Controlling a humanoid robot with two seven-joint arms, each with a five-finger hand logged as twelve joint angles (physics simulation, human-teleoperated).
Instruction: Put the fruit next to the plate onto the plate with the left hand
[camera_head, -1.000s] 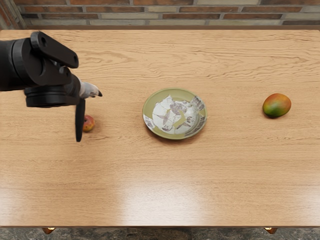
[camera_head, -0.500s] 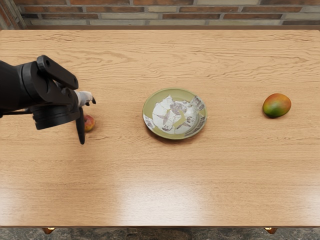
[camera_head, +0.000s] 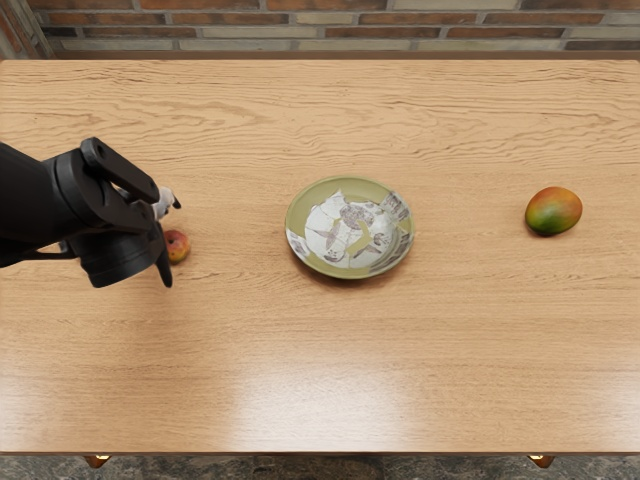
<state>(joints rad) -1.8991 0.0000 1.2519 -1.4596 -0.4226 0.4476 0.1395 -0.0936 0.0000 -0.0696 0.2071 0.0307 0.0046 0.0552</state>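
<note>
Reach step. Your left robot hand (camera_head: 158, 240) hangs just beside small red fruit (camera_head: 177, 245), which sits on worktop (camera_head: 320, 350) left of plate (camera_head: 293, 225). Grip state: cannot tell, wrist hides it. Next, you need firm grasp, lift, carry right to plate.

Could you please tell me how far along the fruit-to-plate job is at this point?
Done: the left hand is right beside the small red fruit, which lies on the table left of the plate. In hand: the grasp; whether it has hold cannot be seen. Left: lifting the fruit, carrying it over and setting it on the plate, which holds no fruit. The mango sits far right.
</note>
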